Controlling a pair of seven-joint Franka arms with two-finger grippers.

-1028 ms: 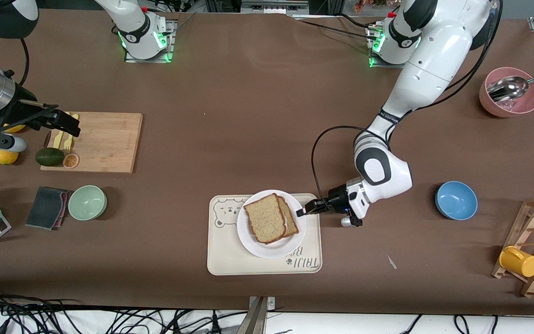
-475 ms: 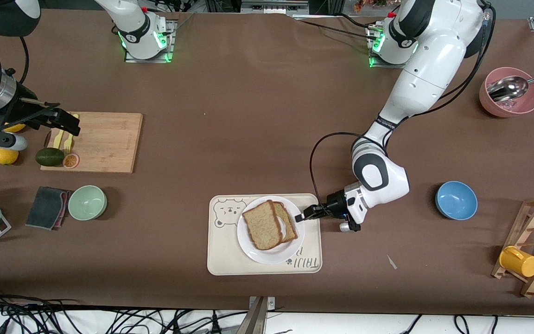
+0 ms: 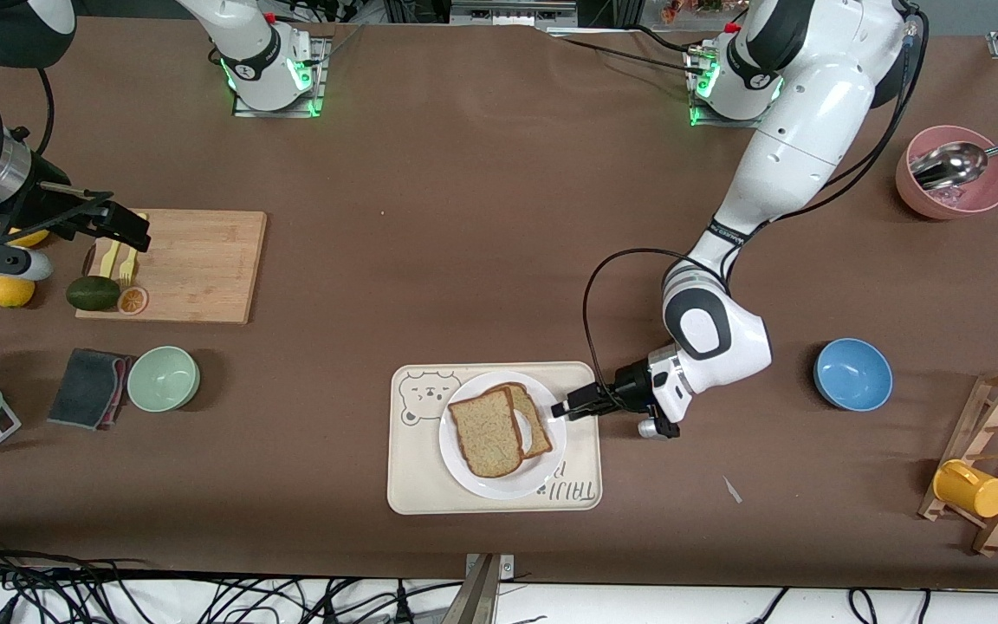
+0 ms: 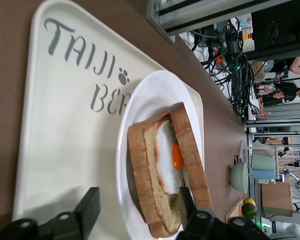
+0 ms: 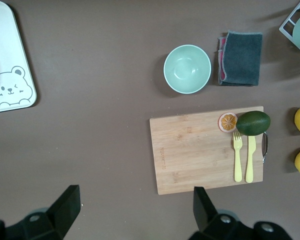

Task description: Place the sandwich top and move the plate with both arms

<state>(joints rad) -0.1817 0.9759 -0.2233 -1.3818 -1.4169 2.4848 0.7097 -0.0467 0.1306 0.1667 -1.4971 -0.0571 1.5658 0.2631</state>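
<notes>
The sandwich top [image 3: 483, 432] lies skewed on the egg slice [image 3: 535, 419] on the white plate [image 3: 499, 482], which sits on the cream bear-print tray [image 3: 417, 481]. My left gripper [image 3: 561, 407] is low at the plate's edge toward the left arm's end, open. In the left wrist view, the left gripper [image 4: 137, 207] straddles the plate rim [image 4: 140, 100]; one finger [image 4: 186, 205] is over the egg slice [image 4: 142, 165] and the top slice [image 4: 190, 145] leans over the egg [image 4: 176, 156]. My right gripper [image 3: 122, 227] waits open over the cutting board [image 3: 196, 264], empty in its own view [image 5: 135, 197].
A blue bowl [image 3: 852, 374], a pink bowl with a spoon [image 3: 952, 182] and a wooden rack with a yellow cup [image 3: 971, 488] stand toward the left arm's end. A green bowl [image 3: 163, 378], a folded cloth [image 3: 87, 387], an avocado [image 3: 93, 293] and a lemon [image 3: 10, 292] lie toward the right arm's end.
The plate has slid slightly on the tray, nearer the front camera. The top slice has shifted toward the right arm's end, baring some egg. My left gripper has opened. The right arm has barely moved.
</notes>
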